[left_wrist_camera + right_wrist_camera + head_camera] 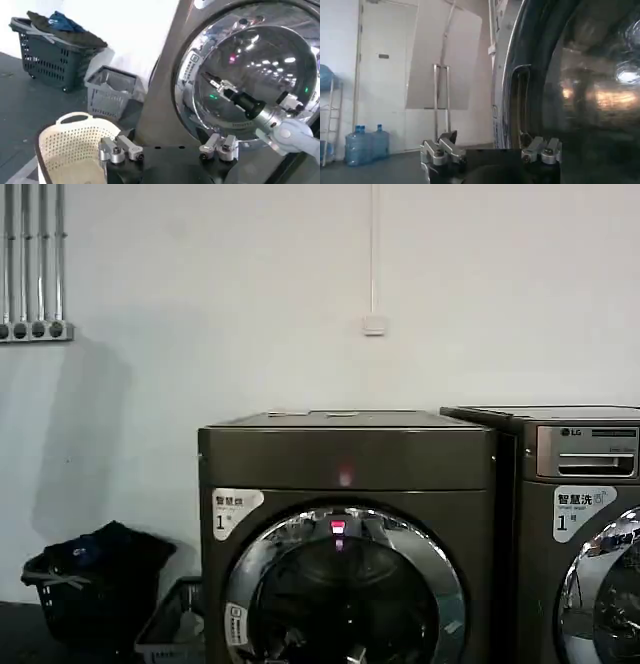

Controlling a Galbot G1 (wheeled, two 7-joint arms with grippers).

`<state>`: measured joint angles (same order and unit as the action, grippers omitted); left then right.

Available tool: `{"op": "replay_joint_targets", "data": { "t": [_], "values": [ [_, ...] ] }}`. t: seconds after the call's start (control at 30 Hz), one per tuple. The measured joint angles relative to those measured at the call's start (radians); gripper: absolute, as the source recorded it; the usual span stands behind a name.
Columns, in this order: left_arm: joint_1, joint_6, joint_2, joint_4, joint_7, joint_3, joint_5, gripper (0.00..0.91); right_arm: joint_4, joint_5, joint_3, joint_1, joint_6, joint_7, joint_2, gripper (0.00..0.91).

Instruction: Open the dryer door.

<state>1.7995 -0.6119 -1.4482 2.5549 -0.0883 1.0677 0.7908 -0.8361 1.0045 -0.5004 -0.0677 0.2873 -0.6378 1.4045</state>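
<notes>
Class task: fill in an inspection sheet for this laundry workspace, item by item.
Surface: dark floor.
Job's things: dryer door, looks shut.
Clutter: dark basket holding clothes, grey basket, white basket.
Grippers: left gripper open, back from the door; right gripper open, close to the door's edge.
Cables: white conduit on the wall.
Surroundings: LG machine beside the dryer; water bottles.

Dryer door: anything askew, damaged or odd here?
Nothing stands out. The dryer door sits shut and flush in its front panel, chrome ring intact. The right hand reaches toward its glass; the left hand hangs open nearby. Baskets stand upright.
</notes>
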Motion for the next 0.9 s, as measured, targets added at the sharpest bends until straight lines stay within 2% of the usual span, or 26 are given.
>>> {"op": "replay_joint_targets", "data": {
  "t": [0.57, 0.9],
  "values": [
    [-0.001, 0.002, 0.002, 0.0, -0.002, 0.012, 0.001, 0.907, 0.092, -0.002, -0.011, 0.029, -0.003, -0.036, 0.061, 0.907],
    [0.0, 0.002, 0.003, 0.0, -0.002, 0.016, 0.001, 0.907, 0.126, 0.014, -0.026, 0.054, -0.045, -0.125, 0.077, 0.907]
  ]
}}
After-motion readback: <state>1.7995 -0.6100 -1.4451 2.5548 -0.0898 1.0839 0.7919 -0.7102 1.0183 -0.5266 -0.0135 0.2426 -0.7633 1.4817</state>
